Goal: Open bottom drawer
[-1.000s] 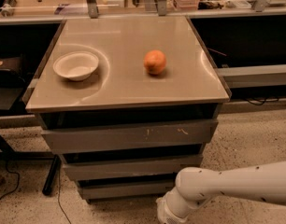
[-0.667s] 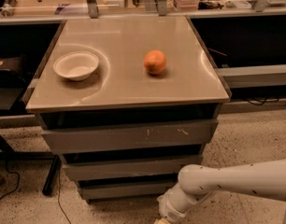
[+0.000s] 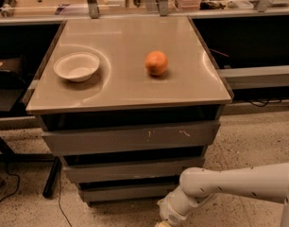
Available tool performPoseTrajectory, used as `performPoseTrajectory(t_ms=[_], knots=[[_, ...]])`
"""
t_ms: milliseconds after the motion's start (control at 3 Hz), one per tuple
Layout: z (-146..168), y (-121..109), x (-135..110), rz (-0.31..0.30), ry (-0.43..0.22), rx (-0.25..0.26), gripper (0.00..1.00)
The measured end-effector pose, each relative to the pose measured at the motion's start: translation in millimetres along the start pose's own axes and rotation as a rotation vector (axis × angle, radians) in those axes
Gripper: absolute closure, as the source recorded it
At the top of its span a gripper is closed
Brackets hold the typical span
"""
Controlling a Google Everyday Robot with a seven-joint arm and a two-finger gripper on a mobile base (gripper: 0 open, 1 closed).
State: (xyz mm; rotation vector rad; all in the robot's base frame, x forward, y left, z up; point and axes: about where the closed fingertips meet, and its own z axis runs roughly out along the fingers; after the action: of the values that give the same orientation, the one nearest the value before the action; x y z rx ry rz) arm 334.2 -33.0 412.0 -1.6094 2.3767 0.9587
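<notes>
Shifted the gripper (image 3: 164, 217) a little left and lower over the last second, down beside the floor, just right of and below the bottom drawer (image 3: 130, 192). Found that drawer shut, lowest of three fronts under the table's (image 3: 125, 86) front edge. Judged the step as the approach, with no contact visible. Needed next, probably: reaching the front's upper lip and pulling outward. Could not tell the grip's state; saw nothing held. Noted bowl (image 3: 77, 66) near the left edge, orange (image 3: 157, 63) mid-table.
</notes>
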Motion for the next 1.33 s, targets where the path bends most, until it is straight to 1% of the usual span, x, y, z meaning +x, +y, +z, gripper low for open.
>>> performPoseTrajectory(t_ms=[333, 667, 1000, 1333], knots=[[28.3, -32.2, 8.1, 0.009, -0.006, 0.019, 0.0], [46.0, -73.7, 13.6, 0.002, -0.008, 0.092, 0.0], [61.1, -126.1, 21.8, 0.009, -0.001, 0.16, 0.0], [61.0, -127.5, 21.3, 0.01, -0.002, 0.161, 0.0]])
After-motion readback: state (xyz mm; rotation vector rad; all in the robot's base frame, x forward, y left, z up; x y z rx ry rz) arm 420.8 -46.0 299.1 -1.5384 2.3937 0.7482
